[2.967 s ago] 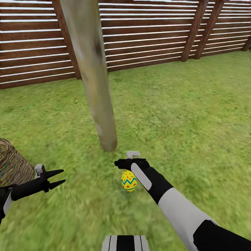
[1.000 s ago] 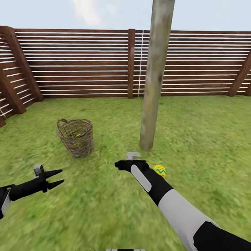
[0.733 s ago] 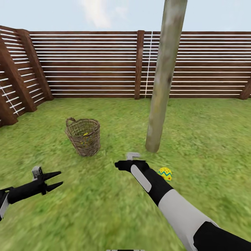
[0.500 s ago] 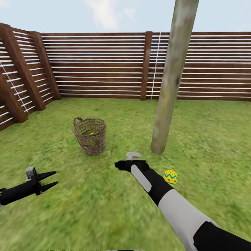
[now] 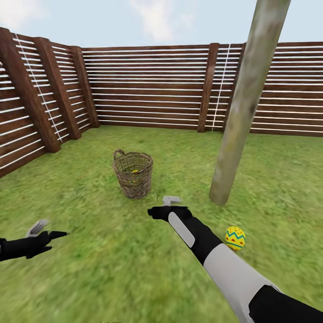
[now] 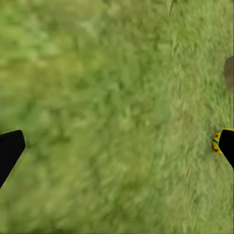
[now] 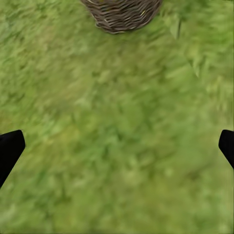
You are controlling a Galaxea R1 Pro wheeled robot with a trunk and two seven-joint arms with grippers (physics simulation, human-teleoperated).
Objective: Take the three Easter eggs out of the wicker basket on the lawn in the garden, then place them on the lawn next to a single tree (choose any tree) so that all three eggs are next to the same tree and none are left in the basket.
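Black right end effector (image 5: 154, 212) open, holding nothing.

Fence and sky around my patch of yard

Ahead of me a dark brown slatted fence (image 5: 148, 85) runs across the far side, its horizontal boards showing pale gaps between them, and thick upright posts (image 5: 206, 87) break it into panels. On my left the fence turns a corner and comes toward me, braced by slanted posts (image 5: 29, 94). Above the top rail I see a pale blue sky (image 5: 112, 22) with a soft white cloud (image 5: 157, 18) drifting near the middle and another at the upper left.
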